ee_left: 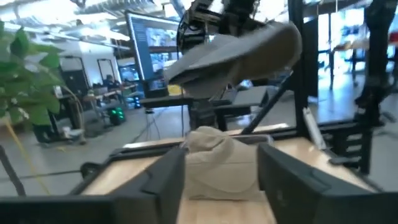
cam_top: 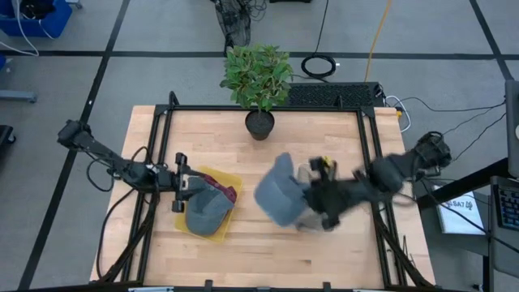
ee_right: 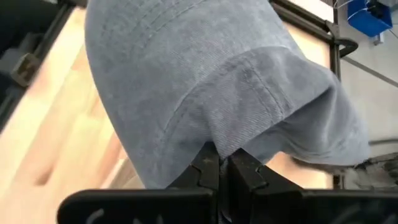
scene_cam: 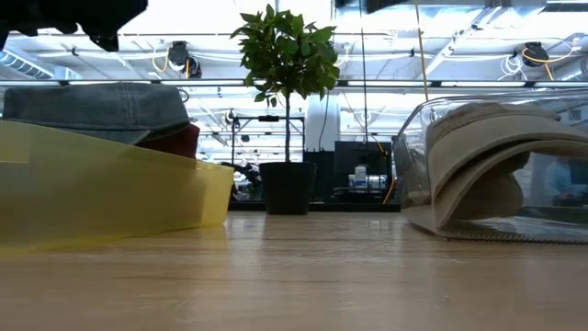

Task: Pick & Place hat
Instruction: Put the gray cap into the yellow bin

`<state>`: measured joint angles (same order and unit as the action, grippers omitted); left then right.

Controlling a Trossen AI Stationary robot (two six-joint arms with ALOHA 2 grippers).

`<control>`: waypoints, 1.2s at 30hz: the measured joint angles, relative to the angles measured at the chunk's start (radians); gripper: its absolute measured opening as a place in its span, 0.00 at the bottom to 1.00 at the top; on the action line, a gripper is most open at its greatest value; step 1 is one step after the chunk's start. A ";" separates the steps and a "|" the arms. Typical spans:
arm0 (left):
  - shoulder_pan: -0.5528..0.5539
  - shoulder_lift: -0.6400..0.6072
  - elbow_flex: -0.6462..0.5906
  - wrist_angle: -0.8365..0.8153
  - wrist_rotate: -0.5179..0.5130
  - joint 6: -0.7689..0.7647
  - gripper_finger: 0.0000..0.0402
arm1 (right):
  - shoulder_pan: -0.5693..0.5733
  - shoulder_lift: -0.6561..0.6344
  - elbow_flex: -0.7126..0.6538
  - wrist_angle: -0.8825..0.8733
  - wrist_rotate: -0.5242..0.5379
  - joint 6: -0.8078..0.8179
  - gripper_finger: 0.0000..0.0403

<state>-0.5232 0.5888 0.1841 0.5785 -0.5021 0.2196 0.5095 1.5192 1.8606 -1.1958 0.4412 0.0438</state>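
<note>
A grey-blue hat (cam_top: 274, 197) hangs above the middle of the table, with my right gripper (cam_top: 315, 197) shut on it. The left wrist view shows the same hat (ee_left: 239, 50) in the air above a clear bin. My left gripper (cam_top: 180, 193) is open at the left edge of the yellow tray (cam_top: 229, 177) and has nothing between its fingers. In the tray lie a grey cap (cam_top: 207, 212) and a dark red hat (cam_top: 229, 195). The grey cap (scene_cam: 96, 108) lies on top of the pile. My right gripper pinches a fold of the hat's cloth (ee_right: 235, 144) at the edge of its crown between the two shut fingers. The fingers come slanting down from the table's right side. The hat is lifted clear of the table and spreads out beyond the fingertips.
A clear bin (scene_cam: 418, 165) with beige hats (scene_cam: 496, 156) stands right of centre, partly under the held hat. A potted plant (cam_top: 259, 81) stands at the far edge. Black frame rails (cam_top: 154, 162) run along the table's sides. Bare wood lies between the tray and the bin.
</note>
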 joint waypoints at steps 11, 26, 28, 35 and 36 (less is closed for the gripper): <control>0.000 0.206 0.000 0.125 0.055 0.008 0.71 | -0.238 0.049 -0.076 0.270 -0.361 -0.391 0.00; -0.035 0.242 0.339 -0.456 -0.086 -0.110 0.68 | -0.292 0.282 -0.179 0.539 -0.230 -0.794 0.00; -0.034 0.285 0.437 -0.625 -0.093 -0.142 0.68 | -0.292 0.298 -0.179 0.541 -0.230 -0.815 0.00; 0.001 0.509 0.705 -0.930 -0.056 -0.178 0.77 | -0.279 0.318 -0.177 0.604 -0.195 -0.840 0.00; 0.015 0.544 0.736 -0.956 -0.039 -0.197 0.78 | -0.274 0.319 -0.177 0.614 -0.179 -0.842 0.00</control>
<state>-0.5082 1.1332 0.9199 -0.3770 -0.5413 0.0222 0.2355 1.8377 1.6836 -0.5820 0.2621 -0.7986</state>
